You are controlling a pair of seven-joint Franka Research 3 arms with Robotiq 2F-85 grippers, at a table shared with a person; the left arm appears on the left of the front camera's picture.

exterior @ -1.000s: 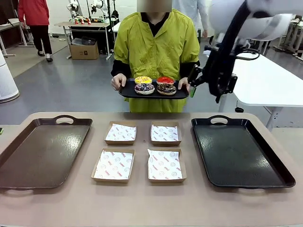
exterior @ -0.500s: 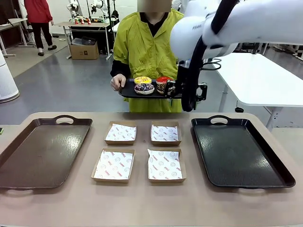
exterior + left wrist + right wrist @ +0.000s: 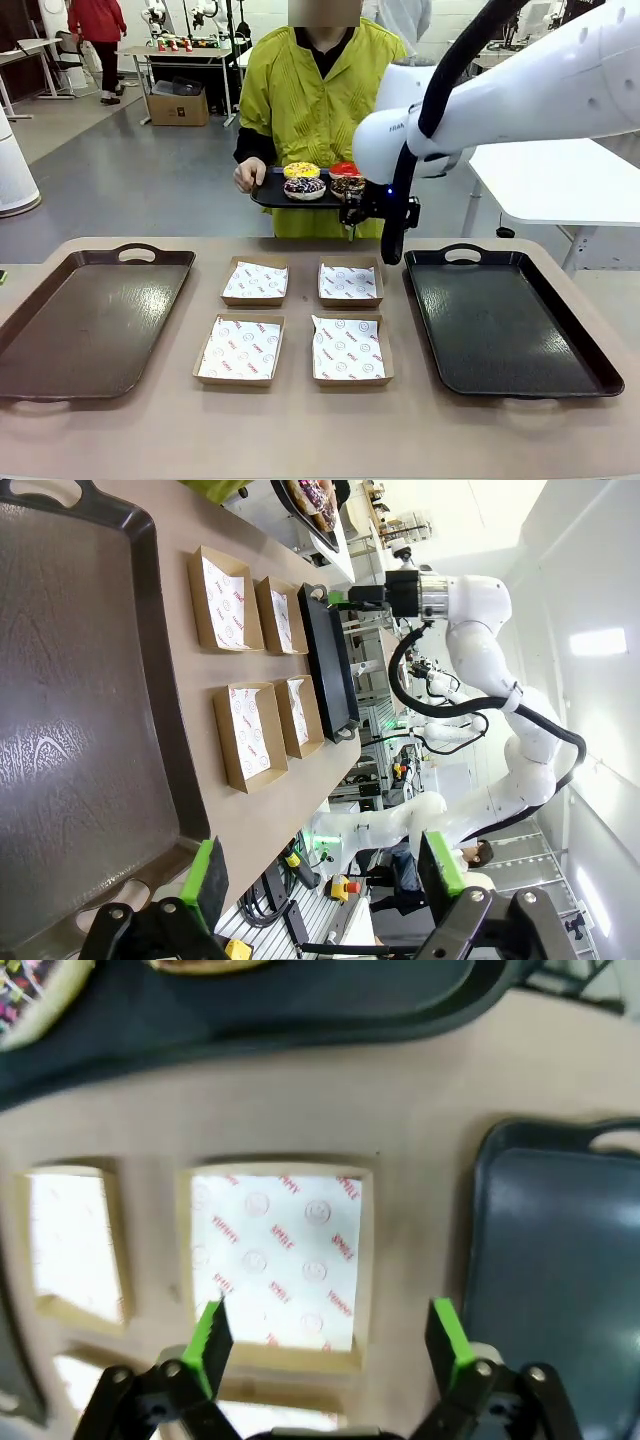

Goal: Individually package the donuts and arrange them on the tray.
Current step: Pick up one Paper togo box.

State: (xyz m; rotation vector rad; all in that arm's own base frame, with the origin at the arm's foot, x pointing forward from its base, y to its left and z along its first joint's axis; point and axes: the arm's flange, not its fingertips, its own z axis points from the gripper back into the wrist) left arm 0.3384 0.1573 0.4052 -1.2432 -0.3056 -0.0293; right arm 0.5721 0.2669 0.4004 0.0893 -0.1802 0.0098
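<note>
front view: right arm (image 3: 500, 90) covers part of the right-hand chocolate donut (image 3: 343, 184), the right edge of the red donut (image 3: 346, 169), and the person's hand at that end of the held tray (image 3: 275, 195). right wrist view: blurred throughout; sprinkled donut (image 3: 22, 988) and second donut (image 3: 205, 964) cut off by top edge, the second's icing undeterminable. left wrist view: held tray cut off at top edge; large tray (image 3: 70, 680) cut off at left edge.
</note>
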